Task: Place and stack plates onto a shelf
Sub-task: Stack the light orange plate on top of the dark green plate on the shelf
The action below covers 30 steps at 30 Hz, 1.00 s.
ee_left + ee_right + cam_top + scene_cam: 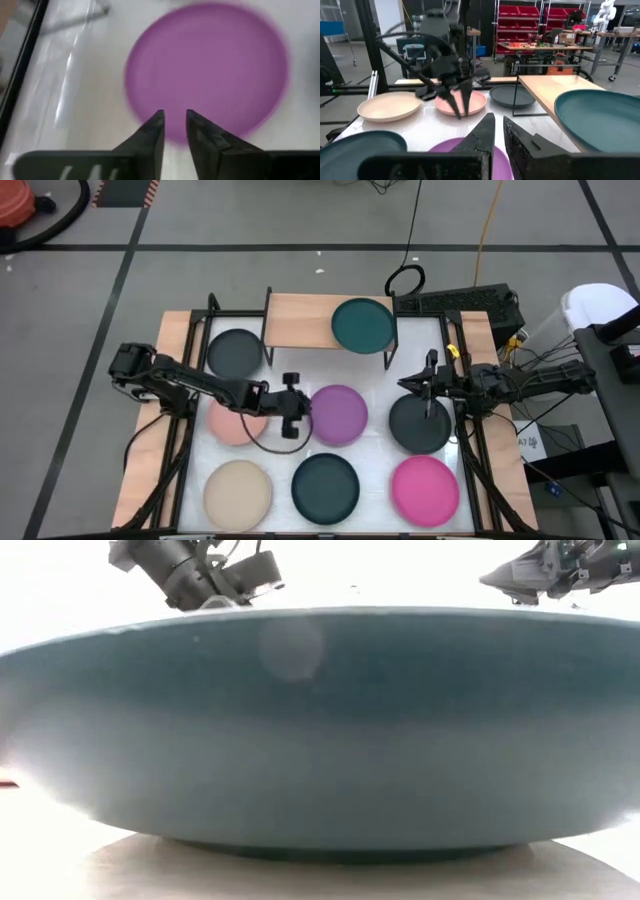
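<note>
Left gripper (pixel 174 117) jaws slightly parted, empty, purple plate (pixel 207 67) just ahead of tips. Right gripper (pixel 428 385) jaws clenched, empty, above black plate (pixel 420 428). Teal plate (pixel 362 324) rests on shelf (pixel 300 320).

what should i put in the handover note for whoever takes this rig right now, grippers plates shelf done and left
Left gripper: over the table between the salmon pink plate and the purple plate, fingers slightly apart, holding nothing, pointing at the purple plate.
Right gripper: above the black plate on the right, fingers nearly closed, empty.
Shelf: one dark teal plate sits on its right end.
On the table: a dark grey plate left of the shelf, a beige plate, a second dark teal plate and a magenta plate in the front row.
Done: one plate shelved.
Left: seven plates to place and stack.
</note>
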Each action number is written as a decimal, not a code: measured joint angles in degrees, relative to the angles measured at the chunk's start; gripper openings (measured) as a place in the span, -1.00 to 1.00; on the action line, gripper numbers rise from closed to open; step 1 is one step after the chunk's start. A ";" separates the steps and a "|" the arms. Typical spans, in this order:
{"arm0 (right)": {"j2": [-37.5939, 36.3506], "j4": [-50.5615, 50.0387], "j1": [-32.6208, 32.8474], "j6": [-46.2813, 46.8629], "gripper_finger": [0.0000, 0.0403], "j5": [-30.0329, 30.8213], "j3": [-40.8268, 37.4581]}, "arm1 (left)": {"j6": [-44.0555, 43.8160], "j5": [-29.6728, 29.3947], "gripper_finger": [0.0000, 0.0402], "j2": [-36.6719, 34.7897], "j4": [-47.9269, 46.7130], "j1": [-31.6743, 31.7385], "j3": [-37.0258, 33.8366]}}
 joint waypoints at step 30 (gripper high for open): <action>1.79 -1.27 0.00 0.00 -0.89 0.08 0.00 | -62.07 2.35 -0.37 -3.88 -44.48 -11.39 0.37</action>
